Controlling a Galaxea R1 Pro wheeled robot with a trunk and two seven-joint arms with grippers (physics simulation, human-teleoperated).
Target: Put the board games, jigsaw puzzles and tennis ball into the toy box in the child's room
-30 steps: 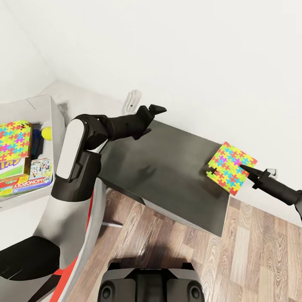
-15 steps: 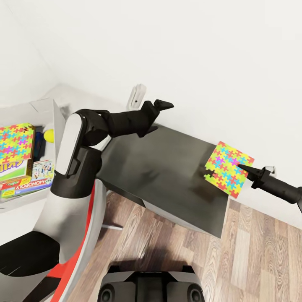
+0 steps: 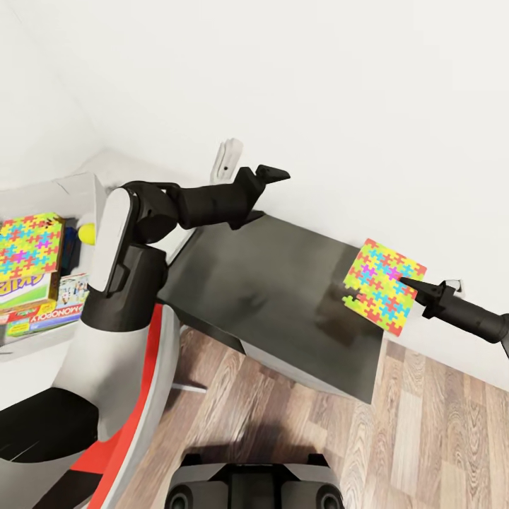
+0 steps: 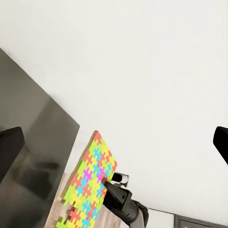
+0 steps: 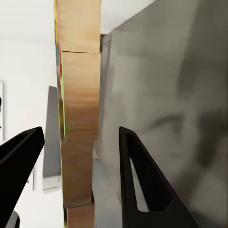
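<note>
My right gripper is shut on the edge of a multicolour jigsaw puzzle, holding it tilted just above the far right corner of the dark grey table. In the right wrist view the puzzle shows edge-on between the fingers. The left gripper hangs open and empty over the table's back edge; its wrist view looks at the held puzzle. At far left the light grey toy box holds another puzzle, the Monopoly box, a yellow-green game box and the tennis ball.
A white wall runs right behind the table, with a white fitting on it near the left gripper. Wood-plank floor lies in front of the table. My left upper arm stands between the toy box and the dark top.
The right gripper still holds the puzzle off the table and tilted. The left arm has lifted slightly. The head view has barely shifted, with the toy box still at the left edge.
</note>
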